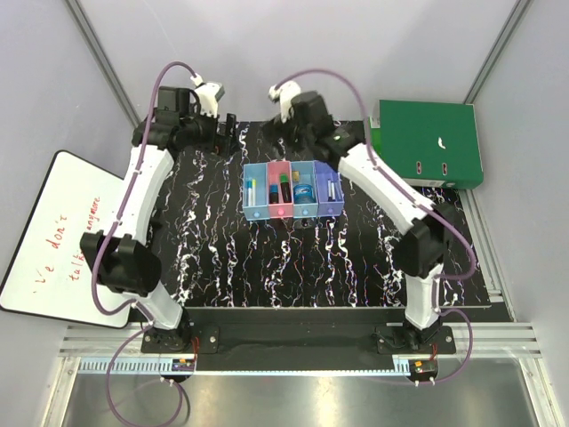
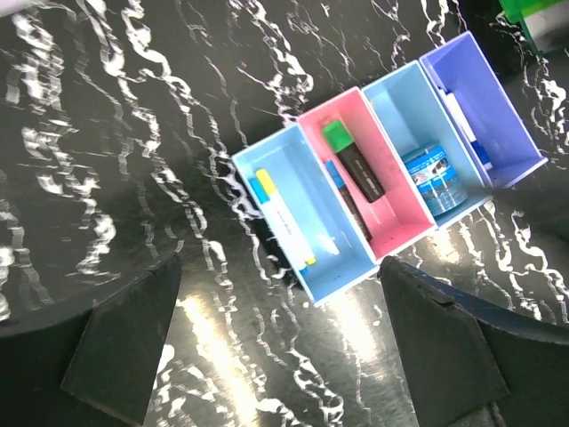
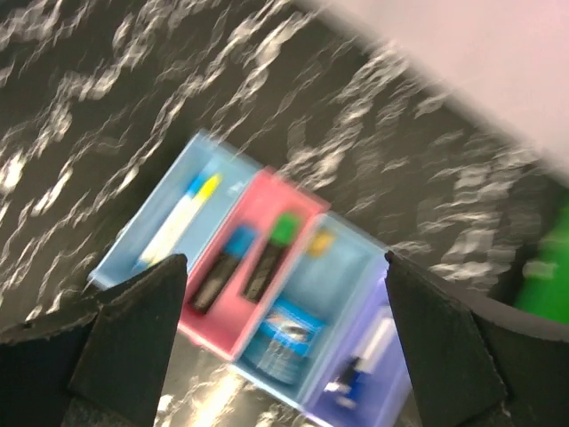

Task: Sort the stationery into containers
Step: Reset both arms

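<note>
whiteboard (image 1: pixel 53 231) with red writing lies far left of the bin row (image 1: pixel 267 216), off the black marbled surface (image 1: pixel 213 258)

left claw (image 2: pixel 280 271) is up off the surface at the far-left side of the bin row, released, jaws spread wide, holding nothing, fingers (image 2: pixel 124 356) touching no bin

the bin row sits mid-surface, four joined bins, with the stationery lying inside it:
- first light blue bin (image 2: pixel 307 182), left end of the row: yellow-and-white pen (image 2: pixel 284 218) lying lengthwise, yellow end toward the far side
- pink bin (image 2: pixel 400 209), second in the row: blue-capped marker (image 2: pixel 348 203) and green-capped dark marker (image 2: pixel 356 165) side by side lengthwise, caps toward the far side, close enough that I cannot tell if they touch
- second light blue bin (image 2: pixel 400 116), third in the row: round blue object (image 2: pixel 433 178) at its near end, tiny gold-ish piece (image 3: pixel 320 240) at its far end, too blurred to say more
- purple bin (image 2: pixel 498 107), right end of the row: small white stick (image 2: pixel 462 120) with a blue end, lengthwise near the middle of the bin

right claw (image 3: pixel 284 262) is raised over the far side of the bin row, released, jaws wide apart, holding nothing; its wrist view is blurred

green folder (image 1: pixel 431 142) lies flat, well apart from the bin row, to its far right and toward the back
</note>
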Controlling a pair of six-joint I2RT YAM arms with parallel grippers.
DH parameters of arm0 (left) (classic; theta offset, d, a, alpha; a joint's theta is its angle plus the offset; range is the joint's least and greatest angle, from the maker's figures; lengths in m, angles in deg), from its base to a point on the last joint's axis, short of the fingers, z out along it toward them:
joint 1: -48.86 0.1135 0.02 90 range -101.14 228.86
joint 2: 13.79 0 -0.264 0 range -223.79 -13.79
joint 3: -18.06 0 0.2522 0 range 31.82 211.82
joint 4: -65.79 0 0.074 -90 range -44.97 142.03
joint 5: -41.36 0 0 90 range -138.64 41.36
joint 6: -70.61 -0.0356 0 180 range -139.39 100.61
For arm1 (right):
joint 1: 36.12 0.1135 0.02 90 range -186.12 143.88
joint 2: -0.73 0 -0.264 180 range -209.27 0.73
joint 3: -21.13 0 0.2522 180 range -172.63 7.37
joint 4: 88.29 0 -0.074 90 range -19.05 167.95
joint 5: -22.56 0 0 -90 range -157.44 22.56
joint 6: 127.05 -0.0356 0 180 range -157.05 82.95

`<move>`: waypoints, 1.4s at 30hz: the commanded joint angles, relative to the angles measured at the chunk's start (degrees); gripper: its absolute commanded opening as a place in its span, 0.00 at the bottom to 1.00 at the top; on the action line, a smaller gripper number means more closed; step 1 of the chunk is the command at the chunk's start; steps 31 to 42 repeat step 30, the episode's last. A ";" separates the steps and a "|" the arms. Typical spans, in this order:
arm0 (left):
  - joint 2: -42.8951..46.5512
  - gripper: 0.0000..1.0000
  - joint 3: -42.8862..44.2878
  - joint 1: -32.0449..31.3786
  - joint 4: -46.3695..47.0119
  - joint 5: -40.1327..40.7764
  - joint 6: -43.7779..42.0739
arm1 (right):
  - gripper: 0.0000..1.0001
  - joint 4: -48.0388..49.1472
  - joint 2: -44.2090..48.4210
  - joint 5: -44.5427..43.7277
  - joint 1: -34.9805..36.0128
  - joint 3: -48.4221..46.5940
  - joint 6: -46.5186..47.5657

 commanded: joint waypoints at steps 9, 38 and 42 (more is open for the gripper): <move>15.00 0.99 -6.17 1.63 -8.68 12.23 -6.84 | 1.00 -35.43 19.69 -3.78 0.10 -9.10 4.09; 41.29 0.99 -22.26 1.72 -5.34 19.44 -5.00 | 1.00 -37.11 39.04 -13.08 -1.04 1.03 1.28; 41.29 0.99 -22.26 1.72 -5.34 19.44 -5.00 | 1.00 -37.11 39.04 -13.08 -1.04 1.03 1.28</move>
